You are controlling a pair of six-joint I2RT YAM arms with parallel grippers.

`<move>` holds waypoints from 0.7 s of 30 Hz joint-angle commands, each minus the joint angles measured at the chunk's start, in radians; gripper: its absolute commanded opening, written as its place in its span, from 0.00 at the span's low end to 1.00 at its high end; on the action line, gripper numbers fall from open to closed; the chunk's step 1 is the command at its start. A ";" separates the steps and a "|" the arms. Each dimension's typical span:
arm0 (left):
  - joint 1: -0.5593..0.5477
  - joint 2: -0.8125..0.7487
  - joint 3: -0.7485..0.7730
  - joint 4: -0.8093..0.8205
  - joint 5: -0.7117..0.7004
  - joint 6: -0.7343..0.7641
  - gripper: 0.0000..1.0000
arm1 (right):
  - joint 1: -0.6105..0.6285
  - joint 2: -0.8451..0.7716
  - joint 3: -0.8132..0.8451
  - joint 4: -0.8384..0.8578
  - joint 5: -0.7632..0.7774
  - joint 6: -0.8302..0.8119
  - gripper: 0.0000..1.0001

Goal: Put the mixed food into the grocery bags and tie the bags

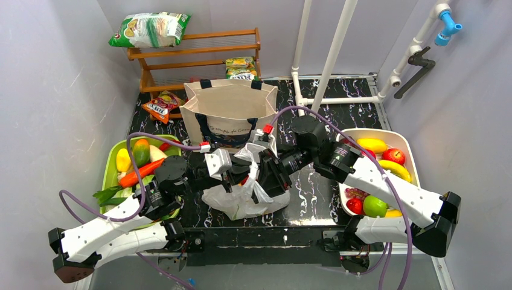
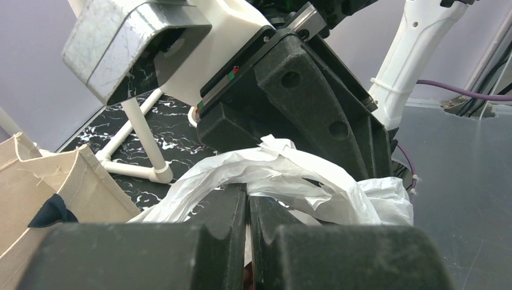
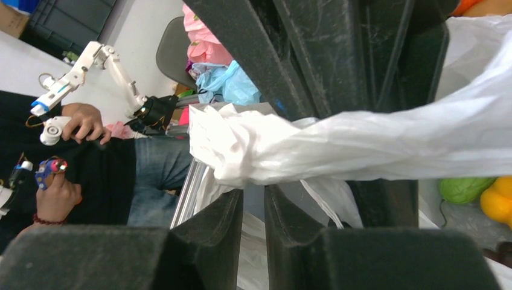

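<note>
The white plastic bag (image 1: 241, 202) lies at the table's near middle with red food showing inside. Its twisted handles rise between my two grippers, which meet just above it. My left gripper (image 1: 238, 176) is shut on a handle strip; in the left wrist view the strip (image 2: 272, 172) arches over its pinched tips (image 2: 249, 199). My right gripper (image 1: 265, 172) is nearly shut on the other twisted handle (image 3: 338, 145), which crosses its tips (image 3: 253, 196). The beige canvas tote (image 1: 229, 112) stands open behind them and shows in the left wrist view (image 2: 42, 181).
A green tray (image 1: 112, 166) of vegetables is at the left. A white tray (image 1: 410, 145) at the right holds a red apple (image 1: 393, 156), a green apple (image 1: 374, 206) and bananas. Snack packets (image 1: 151, 29) lie on and by a wooden rack (image 1: 199, 51). White pipes (image 1: 335, 54) stand at the back.
</note>
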 commanded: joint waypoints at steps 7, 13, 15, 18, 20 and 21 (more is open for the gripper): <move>0.003 -0.024 -0.010 0.031 -0.015 -0.025 0.00 | 0.009 -0.052 -0.069 0.249 0.145 0.149 0.32; 0.002 -0.039 -0.016 0.027 -0.030 -0.026 0.00 | 0.009 -0.064 -0.086 0.345 0.187 0.209 0.38; 0.003 -0.042 -0.021 0.031 -0.036 -0.026 0.00 | 0.012 -0.066 -0.102 0.392 0.204 0.240 0.40; 0.002 -0.042 -0.026 0.037 -0.045 -0.029 0.00 | 0.019 -0.064 -0.118 0.448 0.213 0.269 0.42; 0.003 -0.042 -0.029 0.038 -0.052 -0.028 0.00 | 0.030 -0.061 -0.118 0.465 0.223 0.275 0.42; 0.002 -0.042 -0.030 0.037 -0.054 -0.029 0.00 | 0.036 -0.061 -0.117 0.471 0.225 0.275 0.42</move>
